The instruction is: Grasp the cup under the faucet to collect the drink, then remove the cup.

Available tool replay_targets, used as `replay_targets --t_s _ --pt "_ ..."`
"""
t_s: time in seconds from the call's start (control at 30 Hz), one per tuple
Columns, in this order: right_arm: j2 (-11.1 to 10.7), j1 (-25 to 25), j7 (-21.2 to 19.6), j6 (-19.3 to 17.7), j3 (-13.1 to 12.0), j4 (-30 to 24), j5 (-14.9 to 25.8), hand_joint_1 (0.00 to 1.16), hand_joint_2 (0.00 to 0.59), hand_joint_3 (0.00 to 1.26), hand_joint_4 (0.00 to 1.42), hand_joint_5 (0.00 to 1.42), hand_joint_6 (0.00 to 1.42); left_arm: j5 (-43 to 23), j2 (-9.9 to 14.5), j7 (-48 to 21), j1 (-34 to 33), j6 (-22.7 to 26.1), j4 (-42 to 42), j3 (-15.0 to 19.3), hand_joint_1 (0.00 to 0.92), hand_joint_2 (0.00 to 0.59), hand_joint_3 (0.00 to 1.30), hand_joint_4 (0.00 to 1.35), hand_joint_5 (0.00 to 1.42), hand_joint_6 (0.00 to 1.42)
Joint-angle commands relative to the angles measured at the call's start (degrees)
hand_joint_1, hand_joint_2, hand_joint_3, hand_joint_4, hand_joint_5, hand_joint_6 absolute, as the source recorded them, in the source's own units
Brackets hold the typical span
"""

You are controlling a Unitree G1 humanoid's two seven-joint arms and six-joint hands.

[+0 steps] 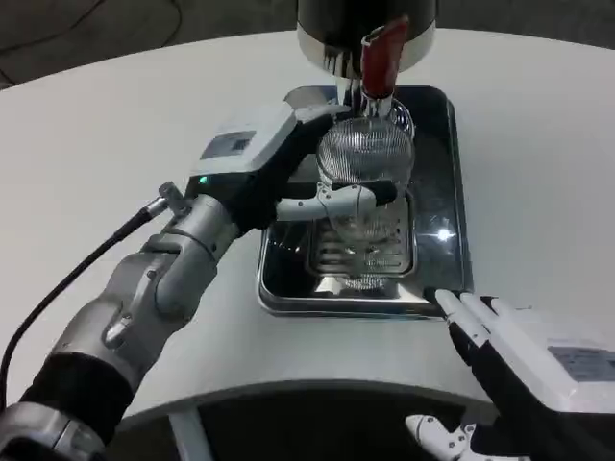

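A clear ribbed glass cup point(365, 158) stands on the drip tray point(437, 182) directly under the faucet with its red lever point(381, 58) on the steel dispenser point(327, 24). My left hand point(288, 158) wraps around the cup from the left, its thumb across the cup's front and its fingers behind. My right hand point(509, 360) hovers above the table's near edge, just right of the tray's front corner, fingers apart and holding nothing.
The shiny metal tray has a slotted grate point(360, 254) in its middle. White table point(115, 125) stretches to the left and right of the tray. The table's front edge runs close below my right hand.
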Motion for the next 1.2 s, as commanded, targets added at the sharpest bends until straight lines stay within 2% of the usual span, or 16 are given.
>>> replay_targets --t_s 0.03,0.33,0.63,0.73,0.8,0.9,1.0,1.07,1.2 --pt "0.2 -0.2 0.6 -0.5 0.7 0.6 0.0 0.26 0.397 0.00 0.00 0.00 0.00 -0.8 1.6 1.6 2.2 -2.5 -1.5 1.2 0.101 0.095 0.24 0.14 0.36 0.57" --pt "0.6 -1.5 1.0 -0.5 2.2 1.4 -0.5 0.26 0.397 0.00 0.00 0.00 0.00 -4.1 3.4 1.3 4.6 -8.1 -4.0 4.6 0.101 0.091 0.25 0.21 0.46 0.67" --pt "0.8 -2.0 0.8 -0.1 2.8 2.3 -0.7 0.26 0.397 0.00 0.00 0.00 0.00 -7.7 5.2 -0.8 11.2 -8.2 -13.5 8.7 0.104 0.098 0.22 0.26 0.52 0.71" --pt "0.8 -1.8 0.5 0.1 2.6 2.4 -0.6 0.26 0.397 0.00 0.00 0.00 0.00 -10.6 5.8 -2.0 15.5 -7.7 -19.8 11.6 0.115 0.098 0.21 0.27 0.52 0.65" --pt "0.9 -1.7 0.4 0.2 2.5 2.5 -0.5 0.26 0.397 0.00 0.00 0.00 0.00 -12.6 5.9 -3.2 17.7 -7.3 -23.5 13.3 0.115 0.115 0.24 0.28 0.46 0.51" --pt "0.9 -1.6 0.1 0.2 2.5 2.5 -0.3 0.26 0.397 0.00 0.00 0.00 0.00 -18.0 5.8 -6.8 20.8 -6.8 -29.2 16.3 0.106 0.127 0.27 0.28 0.39 0.41" --pt "1.0 -1.6 0.0 0.3 2.5 2.6 -0.2 0.26 0.397 0.00 0.00 0.00 0.00 -28.3 6.0 -14.1 22.4 -6.0 -34.1 18.9 0.047 0.136 0.25 0.22 0.32 0.30" --pt "1.0 -1.7 -0.1 0.3 2.5 2.7 -0.2 0.26 0.397 0.00 0.00 0.00 0.00 -35.8 6.1 -20.3 22.6 -3.0 -36.9 20.3 0.005 0.132 0.22 0.19 0.31 0.28" --pt "1.0 -1.7 0.1 0.4 2.6 2.8 -0.2 0.26 0.397 0.00 0.00 0.00 0.00 -48.1 6.9 -30.5 21.9 6.2 -41.6 22.6 0.000 0.114 0.14 0.12 0.28 0.24"
